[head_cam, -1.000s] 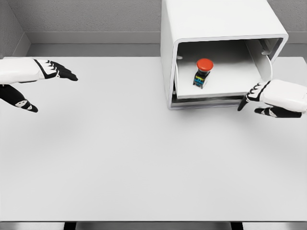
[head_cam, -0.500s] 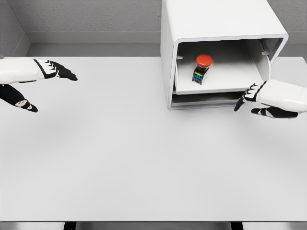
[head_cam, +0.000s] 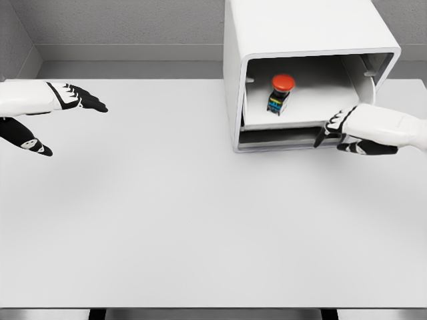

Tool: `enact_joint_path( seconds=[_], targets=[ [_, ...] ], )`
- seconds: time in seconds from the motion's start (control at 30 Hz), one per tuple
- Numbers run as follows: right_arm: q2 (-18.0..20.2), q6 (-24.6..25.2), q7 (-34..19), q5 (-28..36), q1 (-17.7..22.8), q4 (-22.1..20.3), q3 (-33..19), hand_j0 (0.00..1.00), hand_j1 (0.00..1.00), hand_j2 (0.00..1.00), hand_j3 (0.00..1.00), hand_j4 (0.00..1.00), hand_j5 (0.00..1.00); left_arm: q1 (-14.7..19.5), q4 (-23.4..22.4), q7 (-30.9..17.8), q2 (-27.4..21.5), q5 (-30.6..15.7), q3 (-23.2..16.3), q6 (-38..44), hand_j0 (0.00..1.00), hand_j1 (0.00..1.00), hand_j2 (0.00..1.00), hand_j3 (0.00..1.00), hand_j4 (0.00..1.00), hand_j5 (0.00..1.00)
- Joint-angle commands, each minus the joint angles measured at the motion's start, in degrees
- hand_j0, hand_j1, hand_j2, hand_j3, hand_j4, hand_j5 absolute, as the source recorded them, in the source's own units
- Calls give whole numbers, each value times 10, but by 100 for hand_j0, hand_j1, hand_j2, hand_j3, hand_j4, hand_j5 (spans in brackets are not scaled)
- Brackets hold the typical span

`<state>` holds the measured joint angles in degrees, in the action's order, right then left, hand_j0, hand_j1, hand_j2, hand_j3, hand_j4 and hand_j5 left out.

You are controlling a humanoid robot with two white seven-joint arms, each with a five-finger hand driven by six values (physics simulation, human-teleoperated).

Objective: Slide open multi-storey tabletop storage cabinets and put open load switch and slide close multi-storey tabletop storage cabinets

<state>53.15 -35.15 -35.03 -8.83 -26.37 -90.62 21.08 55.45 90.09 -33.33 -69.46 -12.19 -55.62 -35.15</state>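
Observation:
A white storage cabinet (head_cam: 293,30) stands at the back right of the table. Its drawer (head_cam: 293,119) holds the load switch (head_cam: 280,93), a dark block with a red round button on top. The drawer sits mostly inside the cabinet shell. My right hand (head_cam: 337,130) rests against the drawer's front edge at its right end, fingers extended and holding nothing. My left hand (head_cam: 70,100) hovers over the far left of the table, fingers spread and empty.
The white table (head_cam: 200,220) stretches out in front of the cabinet. A grey wall runs along the back. The table's front edge lies near the bottom of the picture.
The right hand moved left and toward the cabinet, and the drawer with the switch slid further in. The left arm stayed still.

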Motion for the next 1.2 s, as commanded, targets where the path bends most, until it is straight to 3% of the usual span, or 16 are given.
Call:
enact_joint_path(
  seconds=[0.0,0.43,0.7,0.73,0.77,0.87,1.17],
  targets=[
    [-6,1,0,-1,-2,9,21,60,60,60,60,60,60,0,0,0,-1,-4,1,2,100,100,100,100,100,100],
    [-47,1,0,-15,-69,55,58,61,61,61,61,61,61,-1,0,0,-1,-4,1,2,100,100,100,100,100,100],
    [-39,1,0,-19,-37,-3,55,64,64,64,64,64,64,-1,0,0,-1,-4,1,2,100,100,100,100,100,100],
    [-39,1,0,-18,-23,-18,57,74,74,74,74,74,74,-1,0,0,-1,-4,1,2,100,100,100,100,100,100],
    [-39,1,0,-18,-19,-29,62,100,100,100,100,100,100,-1,0,0,-1,-4,1,2,100,100,100,100,100,100],
    [-40,1,0,-22,-16,-35,99,100,100,100,100,100,100,-1,0,0,-1,-4,1,2,100,100,100,100,100,100],
    [-41,1,0,-22,-11,-34,101,100,100,100,100,100,100,-29,4,1,29,8,-6,2,100,100,100,100,100,100]
  ],
)
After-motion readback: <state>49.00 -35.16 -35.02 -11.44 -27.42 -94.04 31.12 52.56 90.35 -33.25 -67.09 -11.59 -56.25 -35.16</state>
